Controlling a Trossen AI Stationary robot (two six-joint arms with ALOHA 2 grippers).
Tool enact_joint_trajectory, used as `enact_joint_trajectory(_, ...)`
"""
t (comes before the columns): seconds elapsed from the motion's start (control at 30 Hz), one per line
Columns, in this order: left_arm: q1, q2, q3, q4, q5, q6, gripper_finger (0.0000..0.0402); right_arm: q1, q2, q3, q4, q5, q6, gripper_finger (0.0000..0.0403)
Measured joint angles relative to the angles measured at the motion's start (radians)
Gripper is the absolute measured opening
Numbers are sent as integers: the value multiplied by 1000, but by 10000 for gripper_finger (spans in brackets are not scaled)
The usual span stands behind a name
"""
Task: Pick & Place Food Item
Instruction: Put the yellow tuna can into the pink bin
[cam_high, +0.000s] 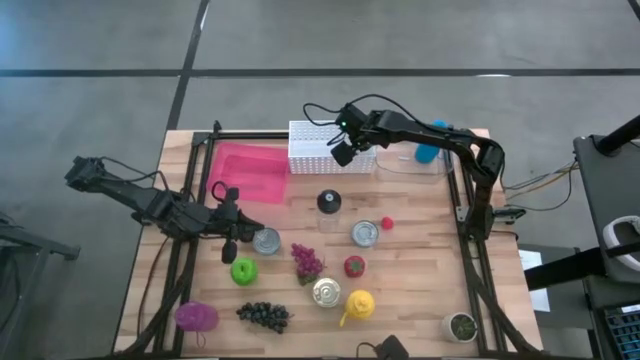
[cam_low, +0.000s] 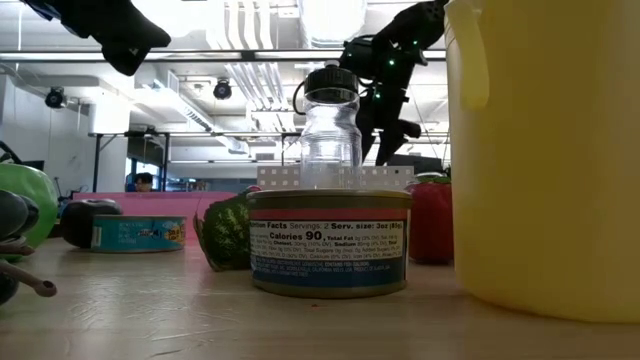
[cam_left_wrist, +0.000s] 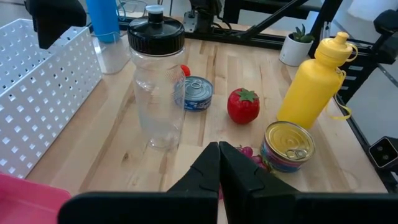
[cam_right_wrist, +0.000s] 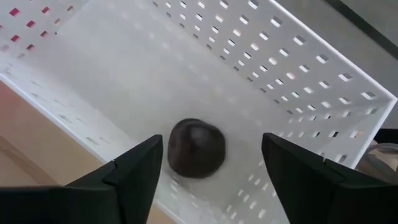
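1. High view. Landmark: white perforated basket (cam_high: 318, 147) at the far edge of the worktop (cam_high: 420, 260). The right end effector (cam_high: 343, 150) hangs over the basket's right half, placed there to put a food item inside. The left end effector (cam_high: 229, 247) waits well to the basket's near-left, beside a green apple (cam_high: 243, 270) and a tin (cam_high: 266, 240). Other food stands nearer the camera than the basket: red grapes (cam_high: 307, 262), strawberry (cam_high: 354, 266), dark grapes (cam_high: 264, 315), yellow bottle (cam_high: 357, 304). A pink tray (cam_high: 250, 172) touches the basket's left side.

2. Low view. The basket shows as a low white strip behind a labelled can (cam_low: 329, 243) and a clear bottle (cam_low: 330, 122); the right end effector (cam_low: 388, 118) hovers above it, clear of the rim.

3. Left wrist view. The left end effector (cam_left_wrist: 220, 163) has its fingers pressed together, holding nothing; the basket wall (cam_left_wrist: 37, 93) lies to the left of the clear bottle (cam_left_wrist: 157, 87).

4. Right wrist view. The right end effector (cam_right_wrist: 211, 165) has its 2 fingers spread wide and grips nothing. The task's thing, a dark round fruit (cam_right_wrist: 196, 148), rests on the basket floor (cam_right_wrist: 155, 81) between and below the fingers, apart from both. Judgement: the item is placed; the spread fingers suit a clean lift away.
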Motion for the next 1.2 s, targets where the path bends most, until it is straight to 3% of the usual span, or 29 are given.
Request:
enact_joint_trajectory(0.37,0,0,0,0,0,0,6,1,-13,0,-5,31,-11,319)
enact_joint_trajectory(0.6,0,0,0,-1,0,0,6,53,-134,3,-19,46,-4,329)
enact_joint_trajectory(0.87,0,0,0,-2,0,5,6,252,-276,3,-19,148,1,320)
enact_joint_trajectory(1.2,0,0,0,-1,0,6,6,538,-333,3,-14,352,63,292)
